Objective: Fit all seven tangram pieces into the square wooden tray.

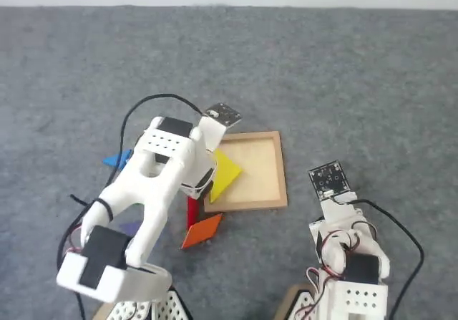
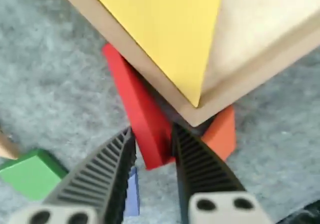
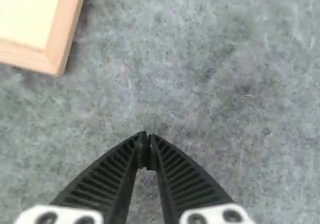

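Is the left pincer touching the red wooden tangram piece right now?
Touching. The left wrist view shows the red wooden tangram piece wedged between the fingers of the left pincer, both pads against its sides.

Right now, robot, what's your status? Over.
Left pincer shut on red piece at wooden tray corner. Right pincer shut over carpet. Yellow triangle lies across tray rim.

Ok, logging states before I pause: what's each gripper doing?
Left gripper: closed on the red piece.
Right gripper: closed, holding nothing.
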Robot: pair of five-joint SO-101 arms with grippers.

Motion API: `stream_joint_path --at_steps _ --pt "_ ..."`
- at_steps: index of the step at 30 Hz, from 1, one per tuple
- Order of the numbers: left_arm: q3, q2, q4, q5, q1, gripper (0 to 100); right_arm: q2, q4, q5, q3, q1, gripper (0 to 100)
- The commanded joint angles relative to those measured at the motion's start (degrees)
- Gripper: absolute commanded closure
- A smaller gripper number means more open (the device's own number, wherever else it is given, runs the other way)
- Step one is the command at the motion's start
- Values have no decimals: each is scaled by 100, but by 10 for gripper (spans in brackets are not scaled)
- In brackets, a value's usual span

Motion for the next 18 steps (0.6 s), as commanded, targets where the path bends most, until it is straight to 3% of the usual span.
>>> stream_joint_path --at_steps 1,4,13,18 --pt "-75 -105 70 97 -141 918 -92 4 44 97 -22 991" --pt "-286 -281 264 26 -281 964 -92 4 44 97 -22 991" --pt "-1719 -914 1600 -941 -220 970 -92 4 44 97 -22 991" --pt "-2659 -413 1662 -1662 114 970 -92 4 44 97 -22 991"
